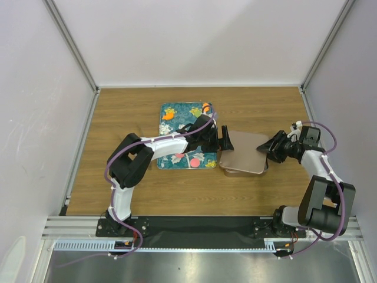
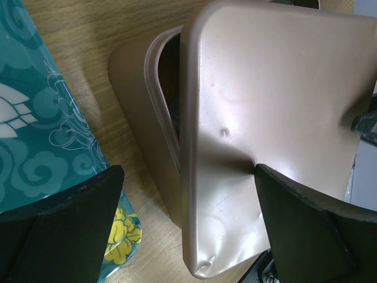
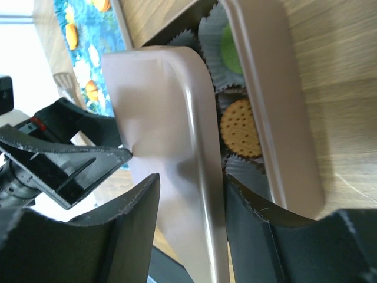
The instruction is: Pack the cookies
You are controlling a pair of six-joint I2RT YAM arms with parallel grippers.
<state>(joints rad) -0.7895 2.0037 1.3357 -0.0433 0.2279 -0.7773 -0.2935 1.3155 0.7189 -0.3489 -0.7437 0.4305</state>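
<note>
A tan metal lid (image 1: 244, 152) lies askew over the square tin (image 2: 136, 100), leaving it partly uncovered. Inside the tin, grey paper cups hold the cookies: a tan dotted one (image 3: 240, 128) and a green one (image 3: 231, 50). Two pink cookies (image 1: 193, 163) lie on the teal tray (image 1: 177, 127). My left gripper (image 1: 227, 141) (image 2: 187, 171) is wide open at the lid's left side, and one fingertip (image 2: 259, 172) touches the lid's top. My right gripper (image 1: 266, 147) (image 3: 192, 178) is open. Its fingers straddle the lid's right rim (image 3: 203, 135), one above it and one beneath.
The teal flower-printed tray (image 2: 35, 135) lies right beside the tin on the wooden table (image 1: 118, 106). White walls and metal posts close the table in on three sides. Both arm bases stand at the near edge.
</note>
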